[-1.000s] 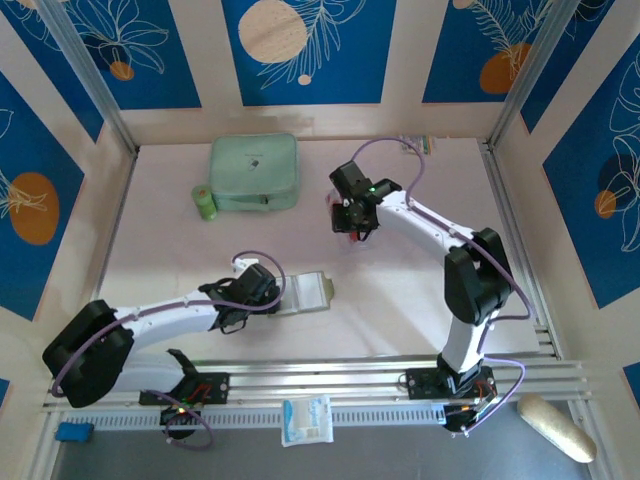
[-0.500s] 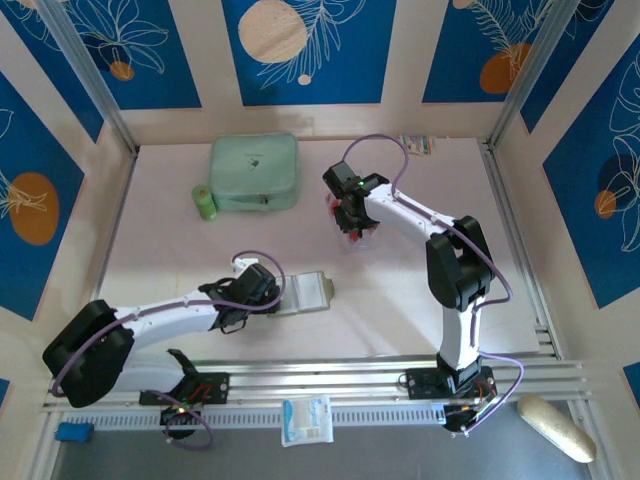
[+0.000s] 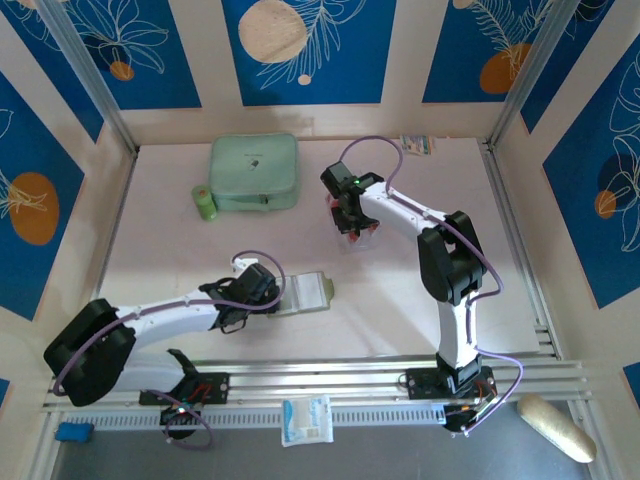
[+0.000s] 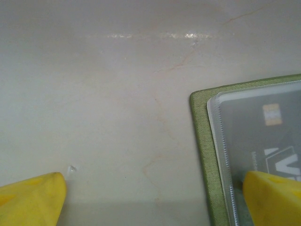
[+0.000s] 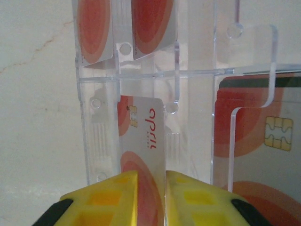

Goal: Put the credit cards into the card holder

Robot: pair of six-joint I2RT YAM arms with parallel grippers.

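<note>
In the right wrist view a clear acrylic stand [image 5: 195, 73] holds several credit cards, white with red rounds. My right gripper [image 5: 150, 176] has its yellow fingers still closing on one upright credit card [image 5: 143, 136]. From above, the right gripper [image 3: 354, 222] sits over that stand at the table's middle back. The card holder [image 3: 310, 292] lies open and flat, olive-green rim [image 4: 198, 127] round a pale clear pocket. My left gripper [image 3: 272, 293] is open at its left edge, one finger [image 4: 33, 197] on the table, the other finger [image 4: 275, 197] over the pocket.
A mint-green zip case [image 3: 254, 172] and a small green roll [image 3: 205, 203] lie at the back left. A small packet [image 3: 417, 144] rests by the back wall. Aluminium rails [image 3: 350, 375] run along the near edge, with a white pack [image 3: 305, 420] below them.
The right gripper's fingers have partly closed toward the card, and the right arm has drawn slightly left over the stand. The left arm has not moved.
</note>
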